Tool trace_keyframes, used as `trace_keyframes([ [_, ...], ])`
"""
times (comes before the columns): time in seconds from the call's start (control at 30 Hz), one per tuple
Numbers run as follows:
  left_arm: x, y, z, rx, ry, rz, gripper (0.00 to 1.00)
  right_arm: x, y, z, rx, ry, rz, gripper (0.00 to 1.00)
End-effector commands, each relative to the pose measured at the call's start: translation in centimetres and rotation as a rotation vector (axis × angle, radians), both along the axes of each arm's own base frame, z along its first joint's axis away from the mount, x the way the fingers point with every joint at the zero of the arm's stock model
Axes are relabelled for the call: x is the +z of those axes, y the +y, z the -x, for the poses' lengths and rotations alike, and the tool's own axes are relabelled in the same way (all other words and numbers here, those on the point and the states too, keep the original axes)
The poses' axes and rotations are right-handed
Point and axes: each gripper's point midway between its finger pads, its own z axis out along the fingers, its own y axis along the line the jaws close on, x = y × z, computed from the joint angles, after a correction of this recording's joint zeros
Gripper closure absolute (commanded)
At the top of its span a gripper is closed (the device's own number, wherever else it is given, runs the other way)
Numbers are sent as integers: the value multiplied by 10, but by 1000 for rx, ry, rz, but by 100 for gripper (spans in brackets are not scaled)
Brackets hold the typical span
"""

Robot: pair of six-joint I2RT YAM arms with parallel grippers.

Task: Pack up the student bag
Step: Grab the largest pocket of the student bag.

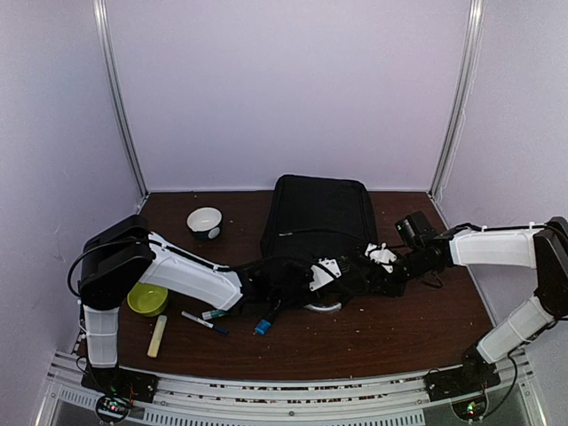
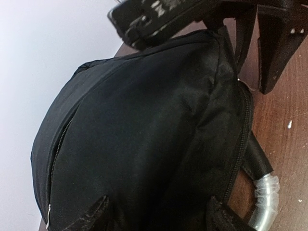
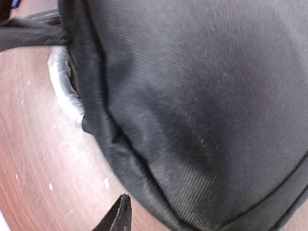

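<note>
The student bag (image 1: 319,217) is black and lies in the middle of the table, its near end bunched up between my two arms. In the left wrist view the bag (image 2: 144,134) fills the frame. My left gripper (image 2: 159,214) stands open and wide, its fingertips (image 2: 96,211) on either side of the bag's cloth. The grey curved handle (image 2: 263,202) shows at the right. My right gripper (image 1: 377,273) is at the bag's right near corner. In its view the bag (image 3: 202,96) looms close, and one fingertip (image 3: 118,216) shows just off the cloth; the other is hidden. The jaws look parted, holding nothing.
A white bowl (image 1: 205,222) stands left of the bag and a green bowl (image 1: 147,299) sits under my left arm. Markers (image 1: 202,321), a yellow stick (image 1: 157,335) and a small blue item (image 1: 262,327) lie at the front left. Walls close in on three sides.
</note>
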Motion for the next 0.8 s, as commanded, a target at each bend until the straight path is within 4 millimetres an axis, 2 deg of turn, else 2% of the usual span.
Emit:
trace_keyframes([
  [0.0,23,3,-6,17,-30,63,32,4,10,-29,-101,-11,17,61],
  [0.1,24,4,-6,21,-34,67,32,-2,8,-36,-149,-20,64,68],
  [0.2,25,5,-6,24,-44,73,32,-8,5,-43,-194,-47,132,83],
  [0.23,26,5,-7,25,-48,75,32,-8,4,-45,-203,-55,137,90],
  [0.33,28,7,-7,32,-59,85,32,0,3,-47,-211,-97,119,98],
  [0.57,33,11,-8,41,-83,88,32,13,6,-39,-180,-121,68,100],
  [0.77,36,10,-6,-36,-156,-6,29,21,-1,-37,-161,-145,85,100],
])
